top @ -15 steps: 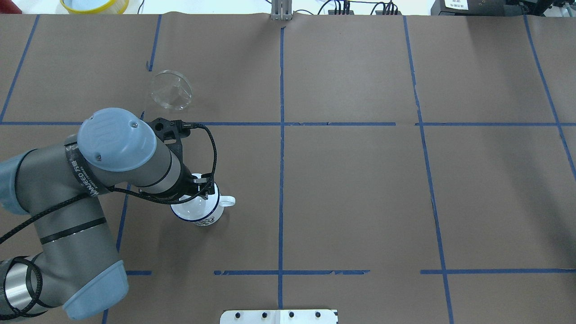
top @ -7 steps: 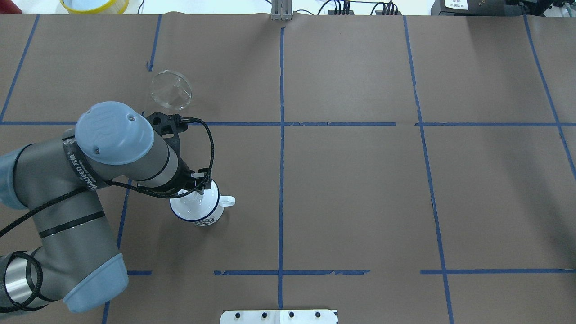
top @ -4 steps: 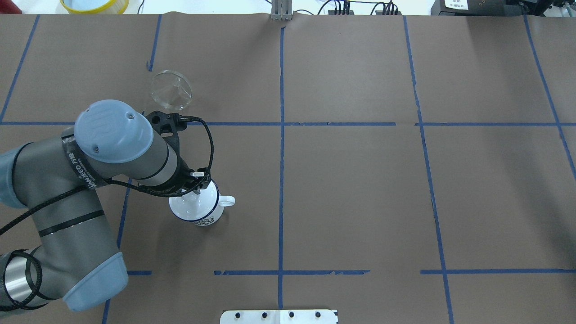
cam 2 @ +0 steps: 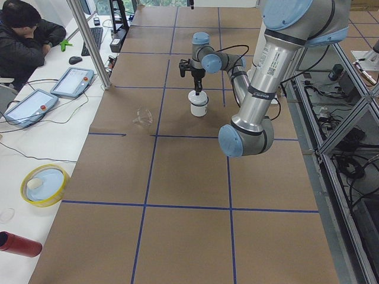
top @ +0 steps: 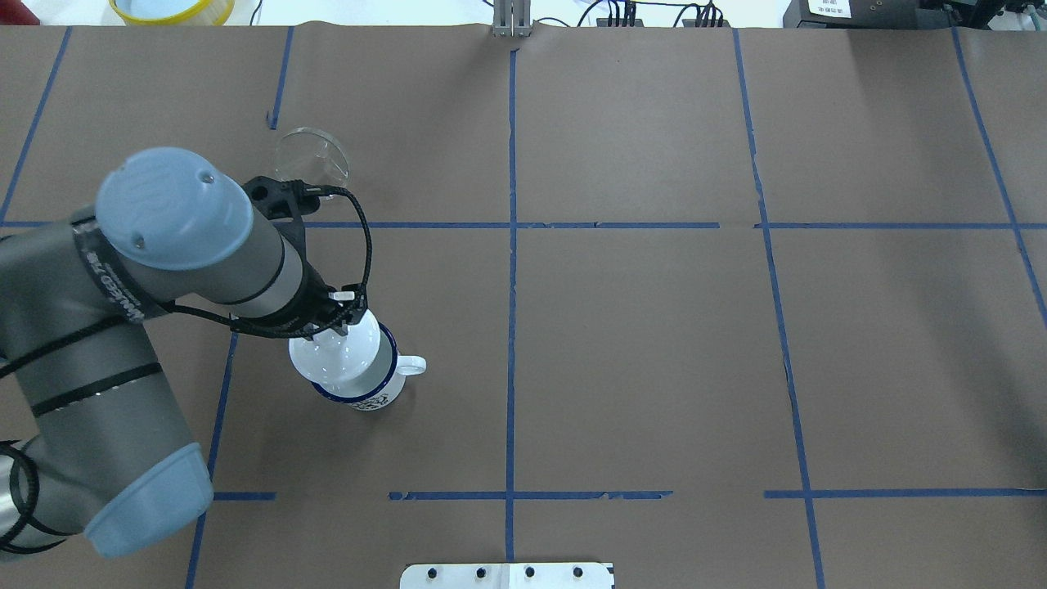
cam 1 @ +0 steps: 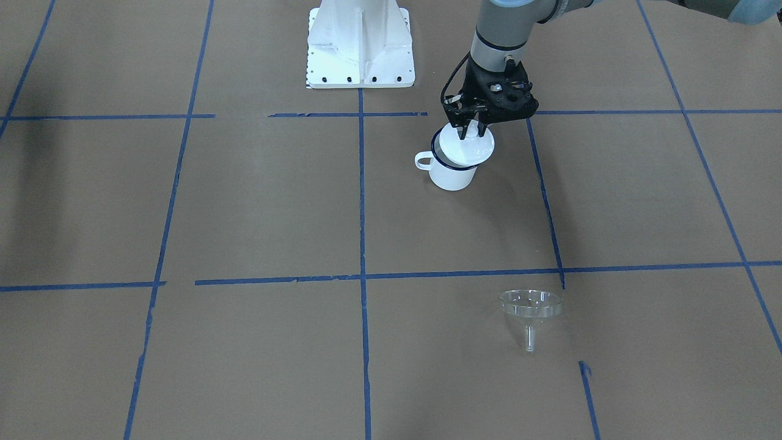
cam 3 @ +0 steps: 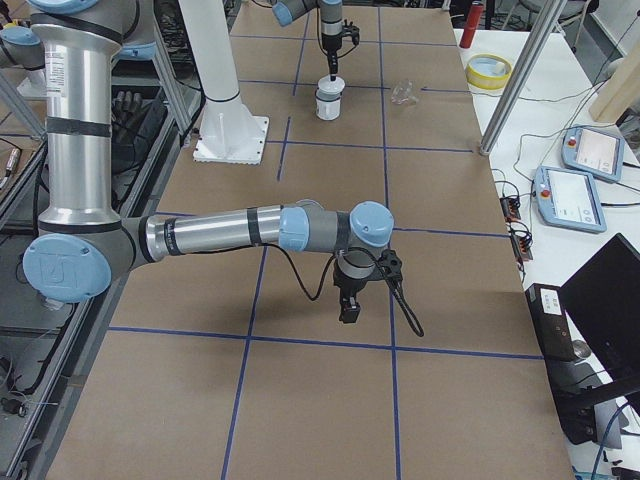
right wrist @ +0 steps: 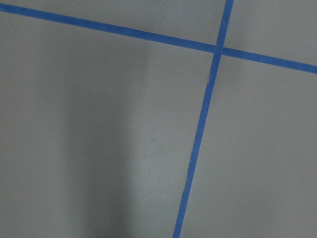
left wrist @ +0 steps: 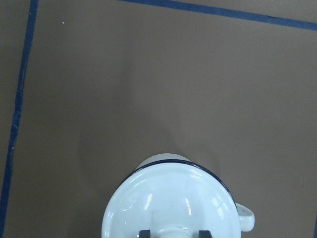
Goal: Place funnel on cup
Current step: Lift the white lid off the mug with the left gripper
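Observation:
The clear funnel [cam 1: 530,305] lies on its side on the brown table, well apart from the cup; it also shows in the overhead view [top: 311,159], partly behind my left wrist. The white cup [cam 1: 452,177] with a dark blue rim stands upright, its handle [top: 413,365] to the side. My left gripper [cam 1: 470,127] is shut on the knob of a white round lid [top: 335,356] and holds it just above the cup's mouth. The left wrist view shows the lid [left wrist: 171,203] under the fingertips [left wrist: 143,233]. My right gripper [cam 3: 349,316] hangs over bare table far from these; I cannot tell whether it is open.
The white robot base plate [cam 1: 360,43] sits at the table's near edge. A yellow-rimmed bowl [cam 2: 44,183], a red bottle [cam 2: 18,244] and tablets lie on the side bench beyond the table. An operator [cam 2: 26,35] sits there.
My left gripper has risen with the lid, which has come up off the cup. The cup and the funnel have not moved.

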`<state>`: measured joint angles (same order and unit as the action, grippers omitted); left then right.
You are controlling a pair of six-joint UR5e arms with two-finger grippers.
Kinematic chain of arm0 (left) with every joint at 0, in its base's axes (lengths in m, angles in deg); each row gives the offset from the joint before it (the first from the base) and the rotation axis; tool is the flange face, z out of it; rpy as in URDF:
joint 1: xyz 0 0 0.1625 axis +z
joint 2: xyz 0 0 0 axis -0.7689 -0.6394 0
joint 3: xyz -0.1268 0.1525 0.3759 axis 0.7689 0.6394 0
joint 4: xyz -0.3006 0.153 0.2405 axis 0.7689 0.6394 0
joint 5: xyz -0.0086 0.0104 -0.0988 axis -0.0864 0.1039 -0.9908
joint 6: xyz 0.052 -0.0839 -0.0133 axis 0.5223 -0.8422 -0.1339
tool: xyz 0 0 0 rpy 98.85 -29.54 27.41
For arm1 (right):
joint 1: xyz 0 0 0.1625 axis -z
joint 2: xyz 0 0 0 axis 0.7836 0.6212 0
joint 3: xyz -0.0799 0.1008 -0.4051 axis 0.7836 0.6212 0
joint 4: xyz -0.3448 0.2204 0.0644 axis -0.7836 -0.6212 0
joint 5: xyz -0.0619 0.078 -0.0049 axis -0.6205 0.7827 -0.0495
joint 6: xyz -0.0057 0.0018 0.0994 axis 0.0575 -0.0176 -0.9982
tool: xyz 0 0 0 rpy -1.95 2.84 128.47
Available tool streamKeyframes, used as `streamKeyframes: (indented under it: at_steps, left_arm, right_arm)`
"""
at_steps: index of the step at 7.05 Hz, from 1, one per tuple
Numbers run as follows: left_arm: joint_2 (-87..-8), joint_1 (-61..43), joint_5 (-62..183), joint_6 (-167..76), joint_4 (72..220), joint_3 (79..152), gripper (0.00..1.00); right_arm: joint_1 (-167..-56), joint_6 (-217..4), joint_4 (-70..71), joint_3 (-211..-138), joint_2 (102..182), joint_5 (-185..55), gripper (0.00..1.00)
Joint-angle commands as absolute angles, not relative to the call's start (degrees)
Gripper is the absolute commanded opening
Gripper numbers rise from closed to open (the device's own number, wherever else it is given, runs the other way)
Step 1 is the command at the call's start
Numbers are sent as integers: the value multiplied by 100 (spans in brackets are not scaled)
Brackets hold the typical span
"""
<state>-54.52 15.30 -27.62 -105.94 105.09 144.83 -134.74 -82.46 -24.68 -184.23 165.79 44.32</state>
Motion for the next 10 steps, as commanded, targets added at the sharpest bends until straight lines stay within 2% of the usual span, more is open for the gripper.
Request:
streamKeyframes:
  at_steps: [1,3,5,8,10]
  left_arm:
    - [-5515,705,-2791,-9864,9793,15002,0]
    - [-5219,446,-2800,-9166,9842,14996,0]
    - [-4456,464,-2817,-9312,11197,14708,0]
    - [-4268,865,-2800,-10303,12469,13820,0]
    - [-4163,1218,-2756,-10551,12505,13704,0]
  right_arm:
    - [-13474,-8246,-2468,-18423,16582,4432,100]
    - [-13474,-8246,-2468,-18423,16582,4432,100]
    - [-13474,-8246,-2468,-18415,16582,4432,100]
    - [-13474,-8246,-2468,-18415,16582,4432,100]
    - [-13474,-8246,-2468,-18415,16582,4432,100]
